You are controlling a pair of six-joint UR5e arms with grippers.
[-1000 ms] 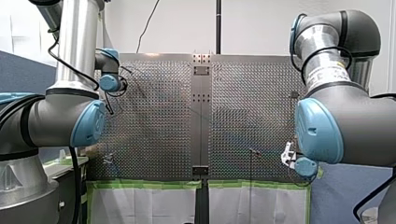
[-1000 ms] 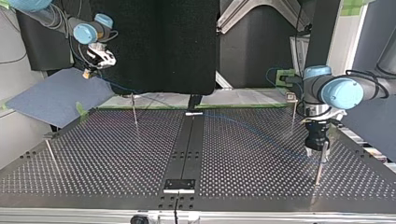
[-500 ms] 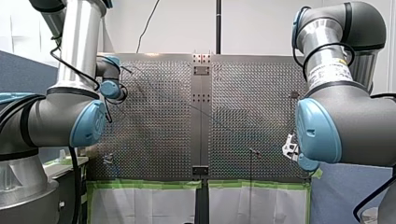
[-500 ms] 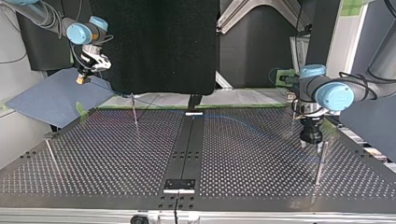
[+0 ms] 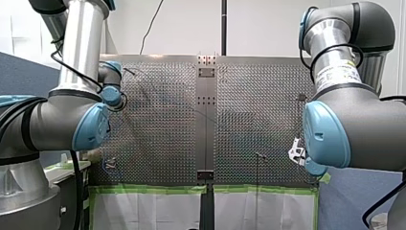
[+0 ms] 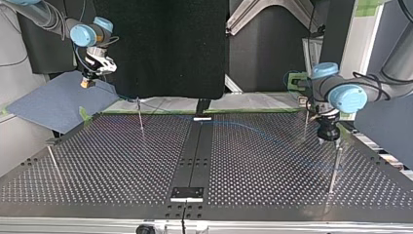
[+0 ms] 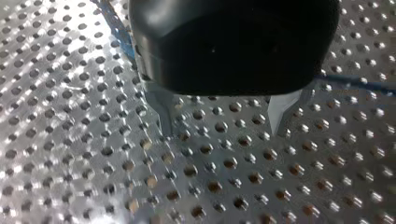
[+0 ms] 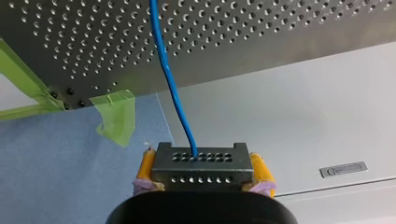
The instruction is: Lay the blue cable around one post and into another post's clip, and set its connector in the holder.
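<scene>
Over the table [image 6: 122, 165]: my left gripper [image 7: 222, 133] is hovering close to the holes, its metal fingers standing apart with nothing between them.
My right gripper [image 6: 89, 83]: it is clamping the connector [image 8: 201, 170] between yellow pads, out past the table's edge.
Blue cable [image 8: 173, 93]: it is running from the connector across the table, passing close by my left gripper.

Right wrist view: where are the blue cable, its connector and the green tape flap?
connector [image 8: 203, 168], right wrist view, middle of its holed face.
blue cable [image 8: 173, 91], right wrist view, midway along its visible run.
green tape [image 8: 116, 116], right wrist view, middle of the loose flap.
</scene>
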